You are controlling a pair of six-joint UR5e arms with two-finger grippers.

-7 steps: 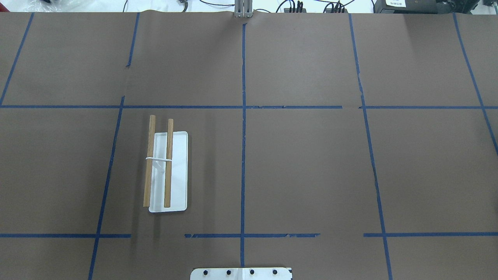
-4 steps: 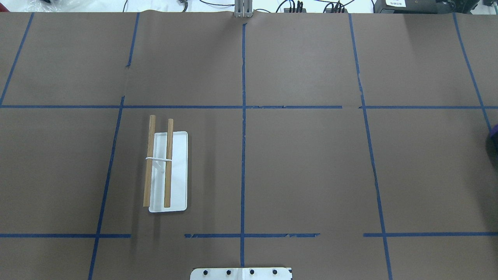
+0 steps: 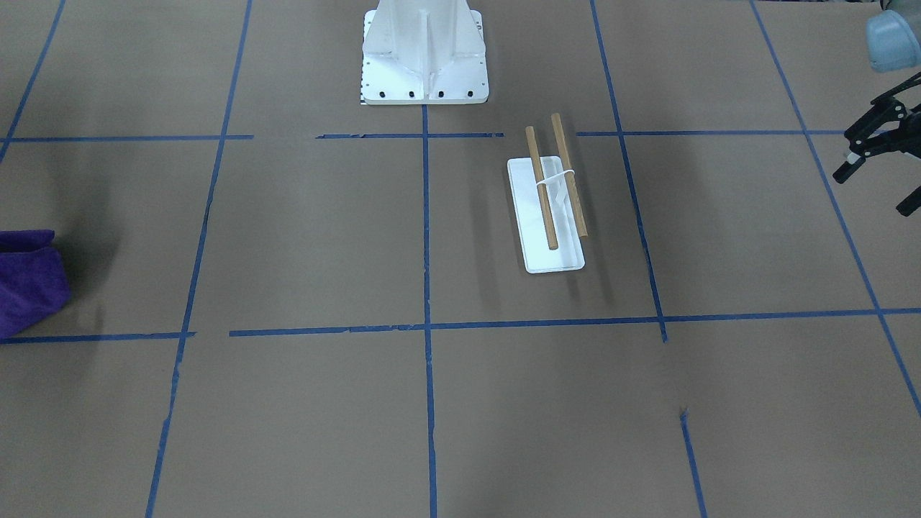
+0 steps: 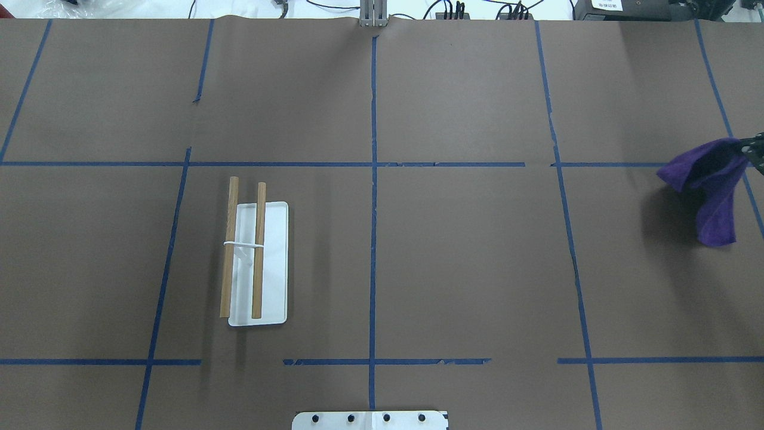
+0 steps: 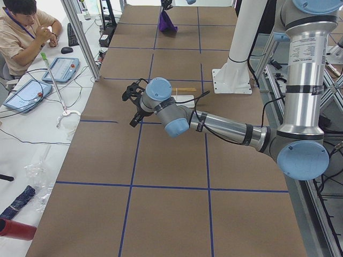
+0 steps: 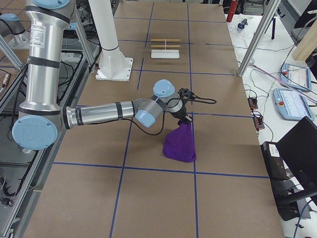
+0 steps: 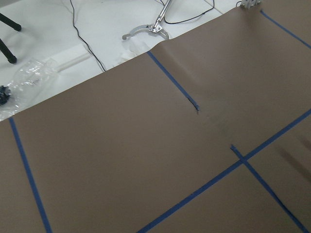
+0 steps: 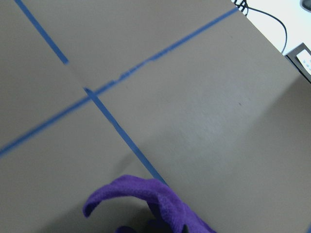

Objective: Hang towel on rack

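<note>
Right claw (image 6: 187, 119) grips towel (image 4: 710, 191) — rack (image 4: 274, 263) well apart.

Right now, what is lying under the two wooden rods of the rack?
The white tray; the towel is elsewhere. The tray strips right beneath the rods are hidden from above.

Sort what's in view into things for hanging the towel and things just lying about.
For the job: purple cloth towel, white tray rack with two wooden dowels, right gripper holding the towel.
Just there: white bolted robot pedestal, blue tape grid lines.
</note>
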